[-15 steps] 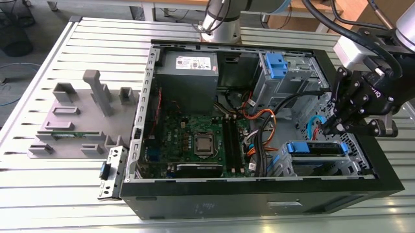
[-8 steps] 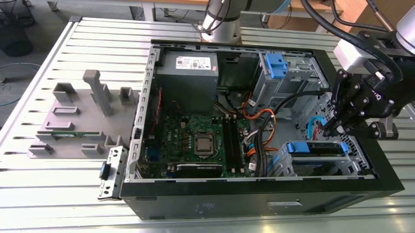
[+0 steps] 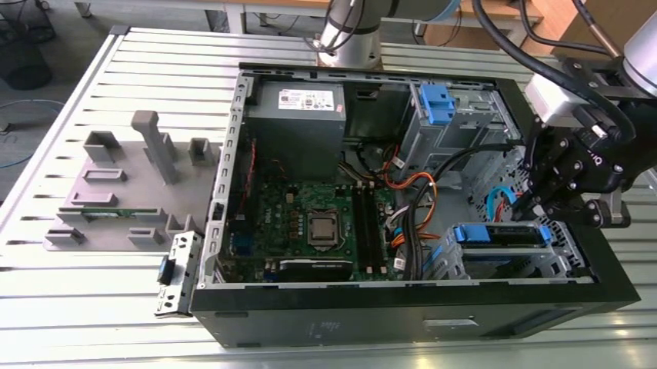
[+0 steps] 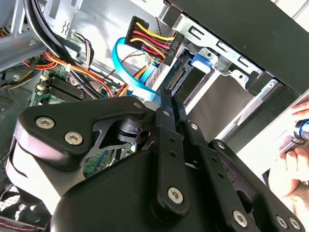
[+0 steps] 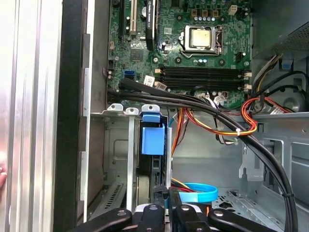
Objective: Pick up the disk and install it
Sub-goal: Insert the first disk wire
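The disk sits in the lower drive cage at the front corner of the open computer case, on the exterior view's right, its blue carrier frame showing. In the first wrist view the disk stands edge-on in the cage with its blue frame facing me. My gripper hangs just above that cage. Its fingers are nearly shut, with their tips at the connector end of the disk. The gripper most likely holds something thin.
A blue data cable and orange-black wire bundles run close to the cage. The motherboard, the power supply and an upper cage with a blue latch share the case. Grey fixtures stand on the table. A person's hand is outside the case.
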Tool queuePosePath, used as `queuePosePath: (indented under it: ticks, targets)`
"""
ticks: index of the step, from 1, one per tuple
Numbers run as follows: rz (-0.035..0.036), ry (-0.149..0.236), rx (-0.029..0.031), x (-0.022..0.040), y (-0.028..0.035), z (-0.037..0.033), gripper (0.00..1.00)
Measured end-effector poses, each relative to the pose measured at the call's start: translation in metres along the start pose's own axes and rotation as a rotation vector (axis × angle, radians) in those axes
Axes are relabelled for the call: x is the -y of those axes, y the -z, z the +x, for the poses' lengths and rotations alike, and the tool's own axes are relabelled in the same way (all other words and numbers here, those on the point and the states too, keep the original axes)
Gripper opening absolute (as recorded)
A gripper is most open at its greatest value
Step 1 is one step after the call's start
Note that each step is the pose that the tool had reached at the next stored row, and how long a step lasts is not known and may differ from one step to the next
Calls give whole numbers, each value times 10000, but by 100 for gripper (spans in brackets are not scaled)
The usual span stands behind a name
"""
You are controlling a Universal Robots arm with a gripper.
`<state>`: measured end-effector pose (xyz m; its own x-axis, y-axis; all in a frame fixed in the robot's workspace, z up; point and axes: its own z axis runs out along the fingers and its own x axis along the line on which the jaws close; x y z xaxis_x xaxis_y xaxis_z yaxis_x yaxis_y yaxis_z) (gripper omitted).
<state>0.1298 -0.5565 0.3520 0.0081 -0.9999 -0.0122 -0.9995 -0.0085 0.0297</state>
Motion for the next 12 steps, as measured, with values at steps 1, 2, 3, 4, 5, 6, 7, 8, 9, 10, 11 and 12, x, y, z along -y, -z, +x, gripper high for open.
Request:
queuePosePath:
  ticks: [1,2,3,4,5,6,7,8,9,10,11,12]
  targets:
    - [12,6,1,-7,-4,3,16]
    - [23,12,2,-13,-9,8,16]
    - [37,20,2,-21,-14,13,16]
    - [53,28,4,-28,-20,16,16]
    - [69,36,4,-35,-25,19,16]
    - [84,45,4,-42,-31,22,16]
    - [97,54,3,-46,-37,25,16]
    - [110,64,2,-50,-43,27,16]
    - [120,72,1,-53,-49,28,16]
    - [123,78,-1,-53,-50,28,16]
    - [123,78,-1,-54,-49,28,16]
    - [123,78,-1,-54,-50,28,16]
